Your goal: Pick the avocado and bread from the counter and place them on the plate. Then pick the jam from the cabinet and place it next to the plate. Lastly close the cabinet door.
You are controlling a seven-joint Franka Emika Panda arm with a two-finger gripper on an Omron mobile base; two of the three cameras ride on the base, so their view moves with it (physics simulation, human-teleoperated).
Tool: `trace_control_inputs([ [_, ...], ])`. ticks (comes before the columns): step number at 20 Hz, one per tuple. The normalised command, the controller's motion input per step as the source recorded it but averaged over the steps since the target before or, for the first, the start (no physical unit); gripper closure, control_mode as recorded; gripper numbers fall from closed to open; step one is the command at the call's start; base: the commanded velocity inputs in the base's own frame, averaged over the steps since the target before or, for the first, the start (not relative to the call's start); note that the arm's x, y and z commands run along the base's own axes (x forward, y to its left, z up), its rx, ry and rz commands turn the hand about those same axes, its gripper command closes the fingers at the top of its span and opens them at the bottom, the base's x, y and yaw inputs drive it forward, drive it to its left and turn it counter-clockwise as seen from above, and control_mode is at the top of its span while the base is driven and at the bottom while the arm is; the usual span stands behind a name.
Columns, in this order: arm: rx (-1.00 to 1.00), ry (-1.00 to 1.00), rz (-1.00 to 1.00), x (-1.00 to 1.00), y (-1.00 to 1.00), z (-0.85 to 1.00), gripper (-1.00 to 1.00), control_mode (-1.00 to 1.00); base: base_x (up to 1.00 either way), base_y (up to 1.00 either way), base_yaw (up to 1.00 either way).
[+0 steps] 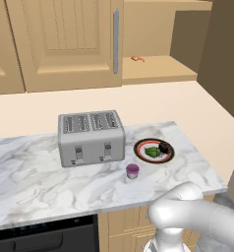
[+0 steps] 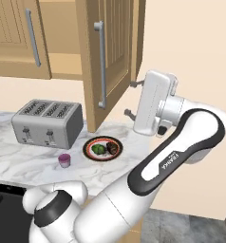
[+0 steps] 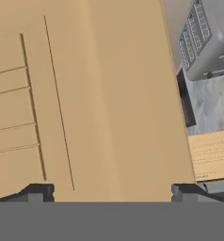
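**Gripper spread against the open cabinet door; plate loaded, jam on counter**

Kitchen wall is recorded as plain cream, cabinet (image 1: 65, 44) as light tan wood. One cabinet door (image 2: 112, 57) is seen swung open, its silver bar handle (image 2: 101, 65) facing the right base camera. The exposed shelf (image 1: 158, 69) carries a tiny orange item (image 1: 137, 59).

The counter (image 1: 35, 172), white marble with grey veins, is noted below. A silver four-slot toaster (image 1: 91, 138) is seated on it, left of the plate.

The arm is observed raised beside the open door, with the gripper (image 2: 130, 99) aimed at the door's outer face. Its fingers are spread wide and nothing is held between them; in the hand view the panelled door surface spans both tips (image 3: 38, 192).

The plate (image 1: 141, 147) is located just right of the toaster. The avocado (image 1: 152, 152) and the bread (image 1: 164, 147) are found on it, side by side.

The jam (image 1: 132, 171) is seen upright on the counter, near the plate's front-left edge, not touching it.
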Motion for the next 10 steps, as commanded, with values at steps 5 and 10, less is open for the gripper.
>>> trace_control_inputs([
  [5, 0.0, 0.0, 0.1, 0.17, 0.0, -0.05, -1.0, -1.0, 0.0, 0.0, 0.0],
  [10, 0.0, 0.0, 0.06, 0.04, 0.02, -0.04, -1.0, -1.0, 0.0, 0.0, 0.0],
])
